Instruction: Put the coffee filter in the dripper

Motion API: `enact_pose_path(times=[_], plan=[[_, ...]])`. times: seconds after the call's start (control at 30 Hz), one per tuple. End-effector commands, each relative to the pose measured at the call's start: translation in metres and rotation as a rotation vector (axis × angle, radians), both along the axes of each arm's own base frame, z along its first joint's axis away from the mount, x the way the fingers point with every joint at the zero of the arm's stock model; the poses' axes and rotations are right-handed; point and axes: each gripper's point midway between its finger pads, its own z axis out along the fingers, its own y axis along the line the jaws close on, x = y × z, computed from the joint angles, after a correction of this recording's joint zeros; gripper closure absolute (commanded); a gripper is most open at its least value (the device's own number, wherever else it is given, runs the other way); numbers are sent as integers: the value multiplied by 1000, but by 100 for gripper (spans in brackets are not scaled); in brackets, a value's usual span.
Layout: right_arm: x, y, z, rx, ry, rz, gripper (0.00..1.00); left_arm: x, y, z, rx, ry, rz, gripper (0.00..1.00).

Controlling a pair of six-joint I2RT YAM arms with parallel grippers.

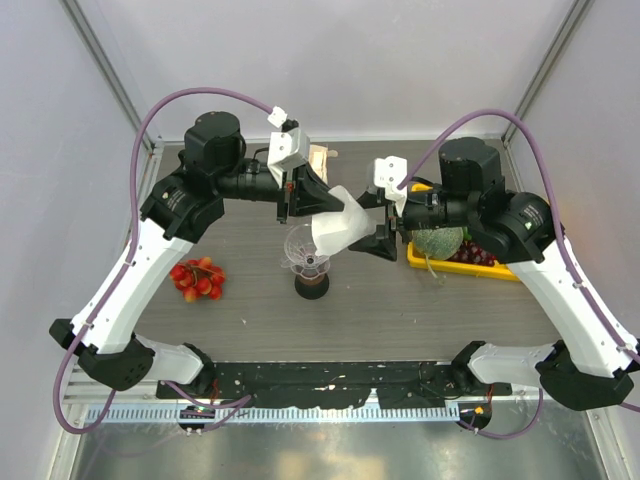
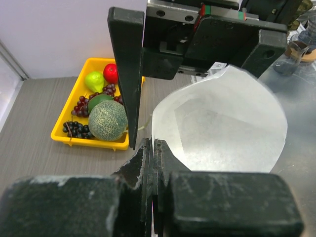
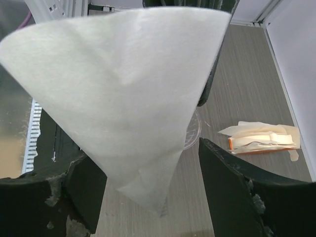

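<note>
The coffee filter point(image 1: 340, 228) hangs in the air over the middle of the bench point(image 1: 250, 325), opened into a white cone with its point turned toward the right gripper. The left gripper point(image 2: 152, 148) has it: the two dark fingers are pressed flat together on one edge of the paper, with no gap showing between them. The right gripper point(image 3: 145, 153) comes in from the other side with its jaws wide apart. One finger stands on each side of the cone, and the one nearer the packet is clearly off the paper. Whether the other finger touches it cannot be told.

The dripper point(image 1: 306, 248) sits on top of a brown cup point(image 1: 312, 284) in the middle of the bench. From above, the filter's lower left part overlaps its rim – the rest of the paper lies just to the right of it. In the right wrist view a bit of the clear rim shows just past the cone.

A yellow tray point(image 1: 432, 268) with a melon point(image 2: 107, 120) and dark grapes point(image 2: 76, 129) lies by the right edge. A cluster of small red fruit point(image 1: 198, 279) lies toward the left edge, and an opened packet point(image 3: 261, 138) with orange marks lies at the far edge.
</note>
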Motion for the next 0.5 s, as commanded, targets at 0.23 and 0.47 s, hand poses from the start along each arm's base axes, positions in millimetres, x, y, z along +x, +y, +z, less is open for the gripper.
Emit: enact_pose_path(times=[0.23,0.47], plan=[[7,-5,43,112,-108,-78,26,5,2,3,6,20,53,100],[11,-12,47,129,-183,-114,39,14,4,-4,24,66,122,100]])
